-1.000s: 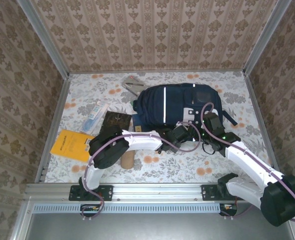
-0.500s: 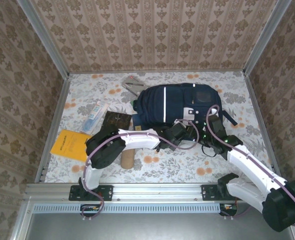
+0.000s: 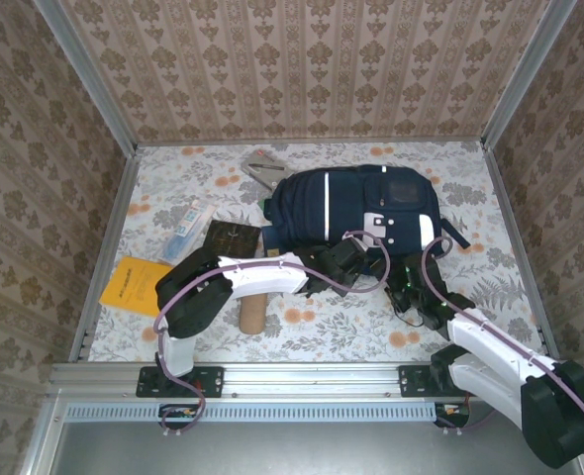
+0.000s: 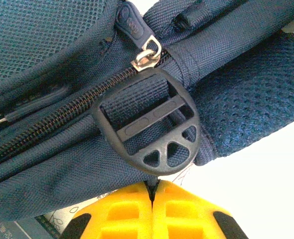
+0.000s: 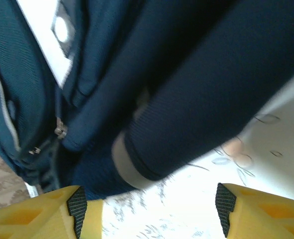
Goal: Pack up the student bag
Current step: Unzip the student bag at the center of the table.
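Open table strip [image 3: 351,334] in front of student bag [image 3: 341,203]; yellow booklet [image 3: 136,285], cardboard tube [image 3: 252,315] at left.

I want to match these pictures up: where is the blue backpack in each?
Top external: the student bag lies just right of centre.
Left wrist: its navy fabric and black buckle span the upper part, above the shut left gripper.
Right wrist: it covers the upper left, above the open right gripper.
Shared landmark: its white patch, top and right wrist views.
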### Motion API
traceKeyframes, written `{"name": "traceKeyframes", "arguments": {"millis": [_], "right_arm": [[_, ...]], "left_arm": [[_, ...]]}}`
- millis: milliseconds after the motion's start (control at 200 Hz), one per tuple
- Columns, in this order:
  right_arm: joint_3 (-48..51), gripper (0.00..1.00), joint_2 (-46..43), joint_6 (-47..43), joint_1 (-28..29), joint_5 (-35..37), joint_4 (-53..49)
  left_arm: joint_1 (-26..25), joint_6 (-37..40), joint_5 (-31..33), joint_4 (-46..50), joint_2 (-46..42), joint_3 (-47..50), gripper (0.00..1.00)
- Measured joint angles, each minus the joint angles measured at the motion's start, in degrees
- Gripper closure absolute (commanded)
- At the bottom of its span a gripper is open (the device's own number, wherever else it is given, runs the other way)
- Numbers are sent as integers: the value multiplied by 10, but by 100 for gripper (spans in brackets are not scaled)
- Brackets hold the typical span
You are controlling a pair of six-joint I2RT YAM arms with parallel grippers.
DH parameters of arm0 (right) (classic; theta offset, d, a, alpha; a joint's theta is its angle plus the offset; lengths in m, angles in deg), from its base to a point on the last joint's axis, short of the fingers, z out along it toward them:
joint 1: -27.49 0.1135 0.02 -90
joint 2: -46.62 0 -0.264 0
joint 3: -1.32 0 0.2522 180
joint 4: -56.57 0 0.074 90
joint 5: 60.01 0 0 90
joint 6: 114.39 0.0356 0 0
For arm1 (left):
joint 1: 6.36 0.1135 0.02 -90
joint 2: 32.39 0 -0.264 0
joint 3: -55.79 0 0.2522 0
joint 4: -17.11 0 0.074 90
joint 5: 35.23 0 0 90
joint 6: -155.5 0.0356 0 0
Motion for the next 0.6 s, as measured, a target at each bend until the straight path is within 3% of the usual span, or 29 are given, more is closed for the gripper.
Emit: {"name": "traceKeyframes", "arguments": {"millis": [100,135,210,270,370,600], "right_arm": [[0,27,22,13,0,6,50],[0,32,32,17,0,7,66],[0,48,56,19,-2,6,87],[0,71,75,23,-5,6,97],[-3,100,95,21,-11,3,98],[-45,100,86,-22,-44,-3,30]], "left_arm": [[0,0,-3,0,0,0,100],[0,0,-4,0,0,0,100],[0,0,-5,0,0,0,100],[0,0,-6,1,0,0,100],[0,0,-6,7,0,-1,100],[12,0,6,41,0,-25,100]]}}
